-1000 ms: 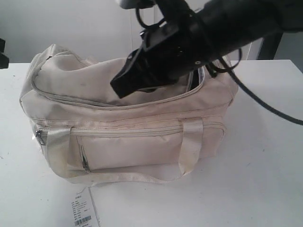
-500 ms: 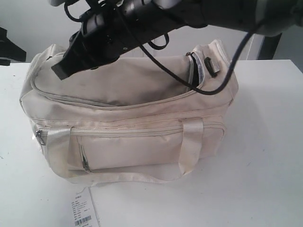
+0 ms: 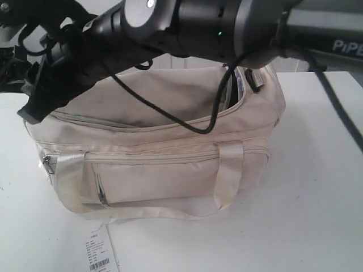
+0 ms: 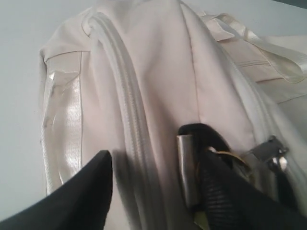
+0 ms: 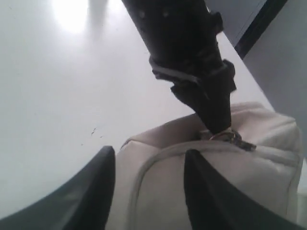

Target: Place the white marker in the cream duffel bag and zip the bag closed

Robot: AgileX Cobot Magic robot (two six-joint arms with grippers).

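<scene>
- Since the earlier frames, my right arm has left the mouth of the large, soft cream fabric duffel bag (image 3: pixel 170 181) and swung across its top to the left end. My right gripper (image 5: pixel 149 155) now hangs just over that end.
- Right jaws: spread, with nothing between them. Only the bag's end seam lies below the gap.
- My left gripper (image 5: pixel 219 122) comes down on the same end, its tip at the gold ring zip pull (image 5: pixel 224 136). I cannot tell whether its jaws pinch the ring.
- White marker: not in view, neither in my jaws nor on the white table (image 3: pixel 317 198). Judgement: it lies inside the bag, so the placing step is done.
- The top zip (image 3: pixel 170 126) stands open and gapes at the right end. Judgement: closing remains, and the ring must travel the full length of the bag.
- Writing: white letters "PiPE" (image 3: pixel 347 45) show on my right arm, cut off by the frame edge.
- A white paper tag with a barcode (image 3: pixel 99 258) lies on the table at the bag's front. Its print is too small to read.
- No brand is legible on the bag.
</scene>
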